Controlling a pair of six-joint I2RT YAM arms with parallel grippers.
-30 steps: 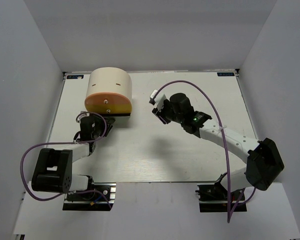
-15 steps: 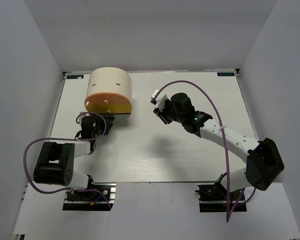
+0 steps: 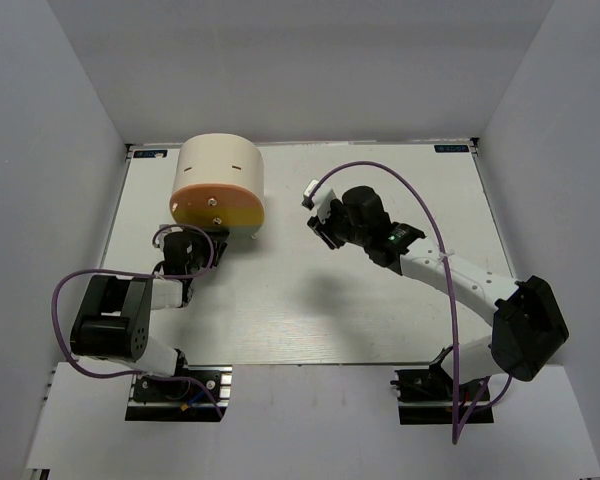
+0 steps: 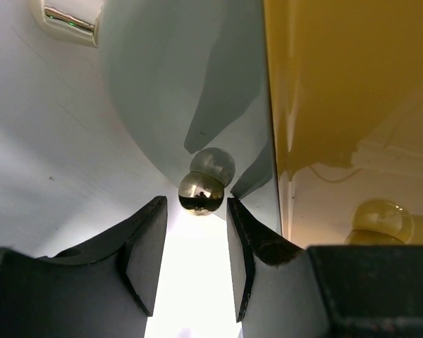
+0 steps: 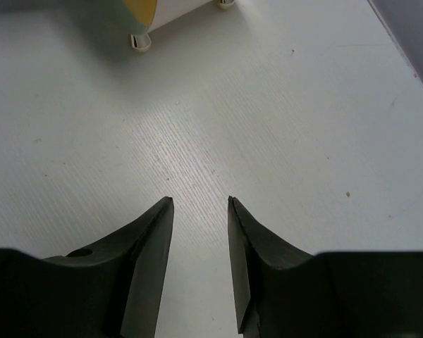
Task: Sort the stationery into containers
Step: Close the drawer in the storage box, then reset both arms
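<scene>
**Left tool lined up on the drawer knob**

The left gripper (image 3: 192,244), fingers narrowly apart, has the knob (image 4: 201,194) of the cabinet's (image 3: 220,165) pale green drawer (image 4: 162,84) at its tips, apparently to pull it open. No stationery shows. The right gripper (image 5: 199,204), narrowly parted and empty, hovers over the table (image 5: 282,105).

left arm (image 3: 108,322) and right arm (image 3: 452,276): white links, black joints; purple cables (image 3: 362,164) loop behind the jaws; fingers (image 5: 144,276) black, wedge-shaped, matte.

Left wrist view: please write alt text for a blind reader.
The left gripper faces a pale green drawer front, its black fingers either side of a small shiny knob. A yellow drawer front fills the right.
</scene>
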